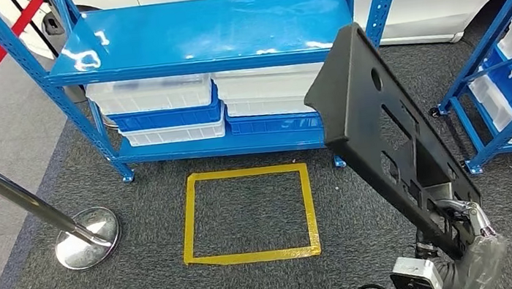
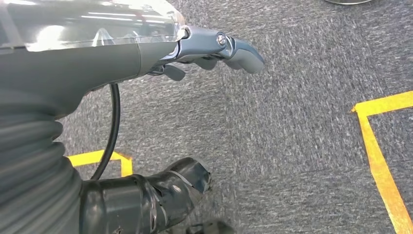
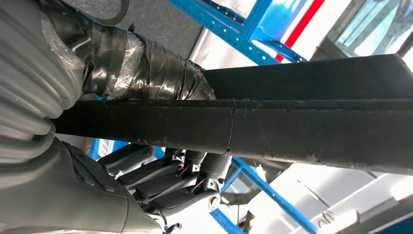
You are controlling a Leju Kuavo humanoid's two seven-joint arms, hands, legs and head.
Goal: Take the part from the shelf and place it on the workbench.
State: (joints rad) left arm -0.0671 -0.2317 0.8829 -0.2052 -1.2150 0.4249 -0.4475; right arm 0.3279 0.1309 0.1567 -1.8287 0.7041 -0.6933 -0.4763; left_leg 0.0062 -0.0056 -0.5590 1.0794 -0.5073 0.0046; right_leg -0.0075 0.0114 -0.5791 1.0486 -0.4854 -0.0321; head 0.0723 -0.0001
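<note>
Part (image 1: 384,129) in right hand (image 1: 469,225)

Bright, even light — glare on shelf (image 1: 202,29)

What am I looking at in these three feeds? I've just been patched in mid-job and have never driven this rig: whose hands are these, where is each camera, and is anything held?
This is a two-armed humanoid robot. The wide picture comes from its head, looking forward and down; the other two come from cameras at each wrist, so they appear turned.

In the head view the right hand grips the low end of a long black part with cut-out holes, which slants up in front of the blue shelf. The right wrist view shows the same hold up close: taped thumb on one side of the part, fingers on the other.

The left hand hangs open over grey carpet, holding nothing.

On the floor: a yellow tape square and a chrome post base. White and blue bins sit on the shelf's lower level.
</note>
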